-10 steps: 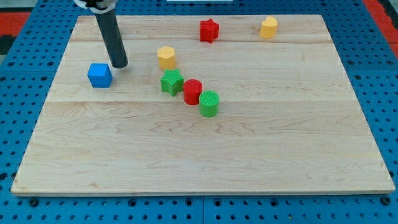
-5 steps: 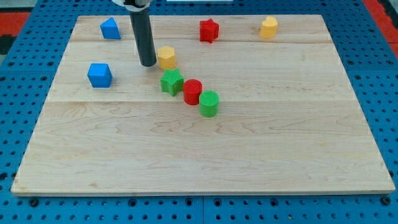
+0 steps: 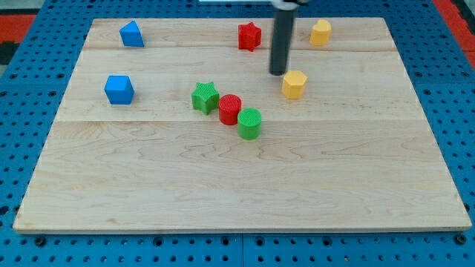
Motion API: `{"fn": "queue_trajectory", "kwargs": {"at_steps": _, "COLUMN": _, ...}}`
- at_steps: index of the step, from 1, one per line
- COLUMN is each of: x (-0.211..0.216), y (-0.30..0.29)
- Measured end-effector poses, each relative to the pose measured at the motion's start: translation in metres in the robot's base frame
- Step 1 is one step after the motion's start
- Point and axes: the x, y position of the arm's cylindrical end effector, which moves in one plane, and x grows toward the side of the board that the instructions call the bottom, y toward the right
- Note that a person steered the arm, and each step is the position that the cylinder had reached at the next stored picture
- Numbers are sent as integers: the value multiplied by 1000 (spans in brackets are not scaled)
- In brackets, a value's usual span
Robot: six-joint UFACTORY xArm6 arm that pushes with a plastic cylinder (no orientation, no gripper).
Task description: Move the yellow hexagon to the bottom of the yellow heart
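Observation:
The yellow hexagon (image 3: pixel 295 84) lies right of the board's middle, in the upper half. The yellow heart (image 3: pixel 320 33) sits near the view's top right, above and slightly right of the hexagon, well apart from it. My tip (image 3: pixel 278 72) stands just to the upper left of the yellow hexagon, close to it or touching its edge. The dark rod rises from the tip out of the view's top.
A red star (image 3: pixel 250 35) lies left of the rod near the top. A green star (image 3: pixel 205 97), a red cylinder (image 3: pixel 230 109) and a green cylinder (image 3: pixel 250 123) form a diagonal row at the middle. A blue cube (image 3: pixel 119 89) and another blue block (image 3: pixel 131 33) lie at the left.
My tip swept from the left to the right, pushing the yellow hexagon rightward and slightly down, from above the green star to a spot below the yellow heart.

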Motion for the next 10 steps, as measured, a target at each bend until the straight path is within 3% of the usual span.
{"fn": "queue_trajectory", "kwargs": {"at_steps": 1, "x": 1, "y": -22}}
{"fn": "queue_trajectory", "kwargs": {"at_steps": 4, "x": 34, "y": 105}}
{"fn": "queue_trajectory", "kwargs": {"at_steps": 6, "x": 14, "y": 50}}
{"fn": "queue_trajectory", "kwargs": {"at_steps": 9, "x": 39, "y": 109}}
{"fn": "queue_trajectory", "kwargs": {"at_steps": 10, "x": 39, "y": 75}}
